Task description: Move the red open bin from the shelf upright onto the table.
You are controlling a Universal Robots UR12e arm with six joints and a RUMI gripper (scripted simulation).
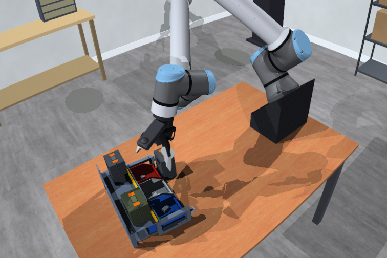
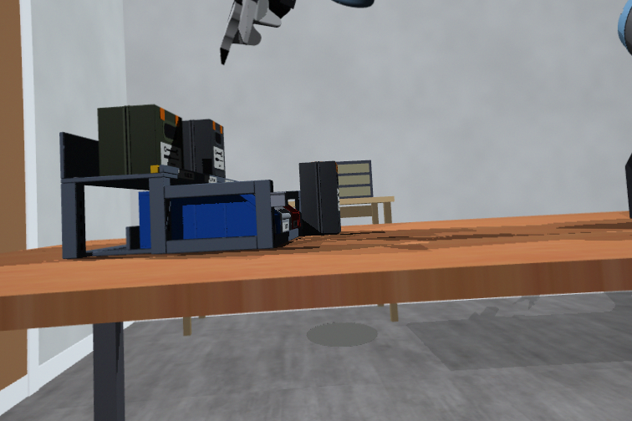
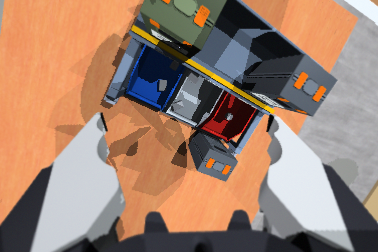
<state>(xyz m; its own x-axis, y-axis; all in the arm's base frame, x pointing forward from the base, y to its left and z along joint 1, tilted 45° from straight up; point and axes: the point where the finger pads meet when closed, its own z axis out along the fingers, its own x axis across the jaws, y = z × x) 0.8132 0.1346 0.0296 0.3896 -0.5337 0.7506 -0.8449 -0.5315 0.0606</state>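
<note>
The red open bin (image 1: 149,168) (image 2: 294,220) (image 3: 239,122) sits in the lower row of the grey shelf (image 1: 174,215) (image 2: 211,189) (image 3: 120,79), at the end of the row beside a grey bin. A small grey part (image 1: 143,176) (image 3: 229,116) shows inside it; other parts cannot be made out. The shelf stands on the wooden table (image 1: 203,129) (image 2: 408,252) (image 3: 45,68). My gripper (image 1: 153,158) (image 2: 237,51) (image 3: 188,114) is open and empty, well above the shelf's open front, pointing down at a tilt. It touches nothing.
A dark case (image 1: 158,161) (image 2: 318,196) (image 3: 212,154) stands on the table close in front of the red bin. The upper deck bears a green case (image 1: 134,209) (image 2: 132,140) (image 3: 182,28) and another dark case (image 1: 114,168) (image 2: 204,150) (image 3: 285,85). A blue bin (image 1: 169,203) (image 3: 152,80) is at the other end.
</note>
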